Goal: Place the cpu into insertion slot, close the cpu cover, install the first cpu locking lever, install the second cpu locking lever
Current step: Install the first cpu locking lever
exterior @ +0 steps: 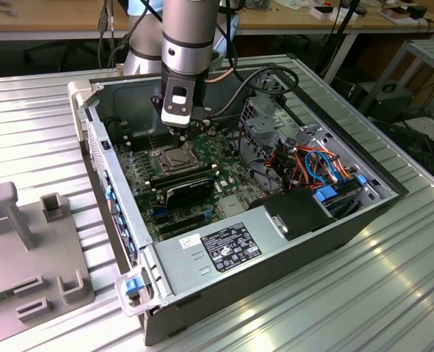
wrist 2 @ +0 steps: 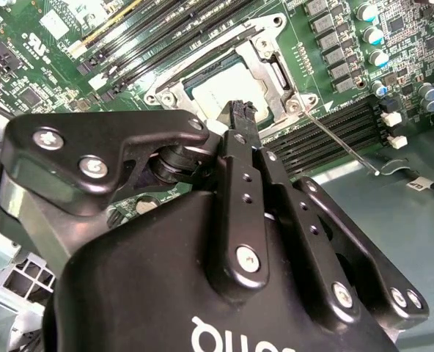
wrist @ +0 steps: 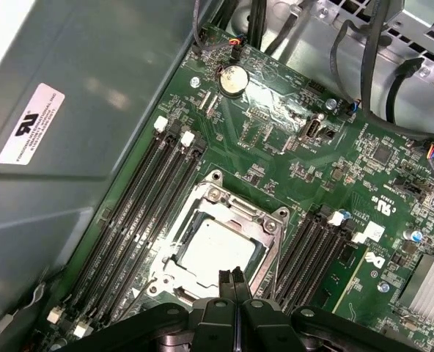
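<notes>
My black gripper (wrist: 235,277), fingertips pressed together, hovers over the dull silver-beige square cpu (wrist: 215,249) framed by the silver metal cpu cover (wrist: 239,209); white printed label (wrist: 30,121) nearby.

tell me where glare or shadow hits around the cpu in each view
first wrist view: bright glare on the cpu top and a pale streak across the green board; second wrist view: cpu top washed pale; exterior view: case interior darker than the bright table

Ribbed aluminium table (exterior: 363,293) carries open computer case (exterior: 276,271); grey fixture plate (exterior: 41,257) beside, exterior view's left.
</notes>
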`<action>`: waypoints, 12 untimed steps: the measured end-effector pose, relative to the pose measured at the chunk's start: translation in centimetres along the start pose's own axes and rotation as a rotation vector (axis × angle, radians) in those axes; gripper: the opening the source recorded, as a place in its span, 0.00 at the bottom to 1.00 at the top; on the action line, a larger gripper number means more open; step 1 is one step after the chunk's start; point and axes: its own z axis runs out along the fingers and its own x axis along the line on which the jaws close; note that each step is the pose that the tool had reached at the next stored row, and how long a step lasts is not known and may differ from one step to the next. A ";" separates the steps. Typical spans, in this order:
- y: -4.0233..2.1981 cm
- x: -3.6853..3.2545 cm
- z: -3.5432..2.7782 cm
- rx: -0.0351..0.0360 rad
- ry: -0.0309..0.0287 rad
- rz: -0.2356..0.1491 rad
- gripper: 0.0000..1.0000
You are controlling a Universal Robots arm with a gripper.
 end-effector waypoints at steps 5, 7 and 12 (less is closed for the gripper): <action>-0.01 0.01 0.00 -0.0036 0.0041 -0.118 0.11; -0.01 0.01 0.00 -0.0059 0.0068 -0.197 0.11; -0.01 0.01 0.03 -0.0091 0.0105 -0.305 0.11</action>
